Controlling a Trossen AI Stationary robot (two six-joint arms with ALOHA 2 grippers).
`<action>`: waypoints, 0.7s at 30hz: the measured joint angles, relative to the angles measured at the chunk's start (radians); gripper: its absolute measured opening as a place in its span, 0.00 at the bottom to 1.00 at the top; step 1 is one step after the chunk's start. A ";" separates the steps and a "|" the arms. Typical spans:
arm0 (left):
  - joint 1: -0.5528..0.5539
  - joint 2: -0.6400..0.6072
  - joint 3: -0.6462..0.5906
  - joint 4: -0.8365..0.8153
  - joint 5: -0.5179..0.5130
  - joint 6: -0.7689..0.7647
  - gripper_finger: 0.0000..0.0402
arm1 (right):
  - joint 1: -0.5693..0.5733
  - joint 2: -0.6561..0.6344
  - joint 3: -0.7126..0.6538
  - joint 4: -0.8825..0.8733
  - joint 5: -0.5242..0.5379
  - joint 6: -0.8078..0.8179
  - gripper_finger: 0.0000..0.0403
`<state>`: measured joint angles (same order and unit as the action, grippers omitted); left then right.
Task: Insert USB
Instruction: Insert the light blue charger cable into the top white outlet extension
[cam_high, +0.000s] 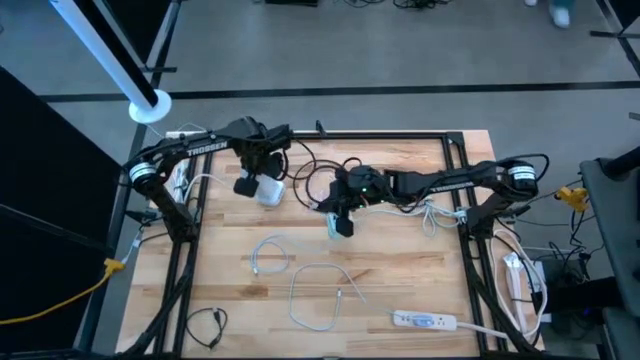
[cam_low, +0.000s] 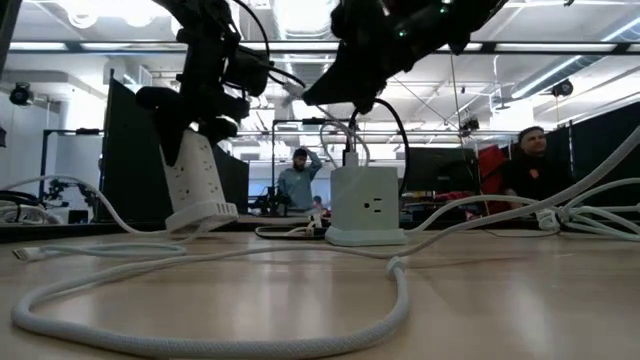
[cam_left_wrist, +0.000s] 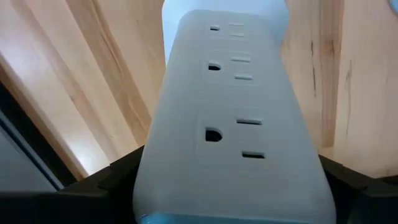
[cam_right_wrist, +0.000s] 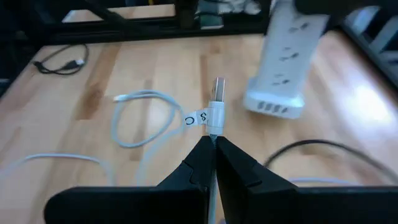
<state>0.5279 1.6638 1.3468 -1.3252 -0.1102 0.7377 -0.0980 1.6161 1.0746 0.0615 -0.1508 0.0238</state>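
Note:
A white tower power strip (cam_high: 268, 190) with several outlets is held tilted by my left gripper (cam_high: 250, 178). Its lower end carries a row of USB ports (cam_right_wrist: 272, 109) and faces my right gripper. In the low view the strip (cam_low: 195, 175) leans over with its flared foot down at the table. My right gripper (cam_right_wrist: 214, 146) is shut on a white USB cable whose metal plug (cam_right_wrist: 218, 89) points toward the strip, a hand's width short of the ports. In the high view this gripper (cam_high: 340, 215) is mid-table, right of the strip. My left gripper has the power strip pinched between its two fingers (cam_left_wrist: 115, 180), one on each narrow side of the upper end (cam_left_wrist: 186, 186), with the outlet face toward the wrist camera. The strip hangs tilted below; I cannot tell whether its port end touches the table. My right gripper pinches the white cable just behind the plug's collar (cam_right_wrist: 213, 124) at its fingertips, the fingers lying along the cable. The plug sticks straight out past the tips, clear of the table, with a small tag (cam_right_wrist: 198, 118) beside it.
A white cube outlet block (cam_low: 365, 205) stands on the table in the low view. Loose white cable loops (cam_high: 272, 255) (cam_high: 320, 295), a black cable (cam_high: 205, 325), black coils (cam_high: 320, 175) and a flat power strip (cam_high: 425, 320) lie about. People (cam_low: 300, 178) are in the room behind.

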 joint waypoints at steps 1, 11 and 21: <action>-0.002 0.000 0.000 0.002 0.000 -0.012 0.74 | 0.000 0.020 0.011 0.006 -0.014 0.024 0.00; -0.004 0.000 0.000 0.003 -0.002 -0.168 0.80 | -0.008 0.197 0.193 -0.052 -0.073 0.095 0.00; -0.004 -0.002 0.000 0.001 -0.003 -0.327 0.94 | -0.016 0.326 0.381 -0.166 -0.110 0.089 0.00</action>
<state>0.5240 1.6619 1.3468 -1.3241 -0.1127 0.4109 -0.1144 1.9416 1.4557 -0.1045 -0.2612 0.1131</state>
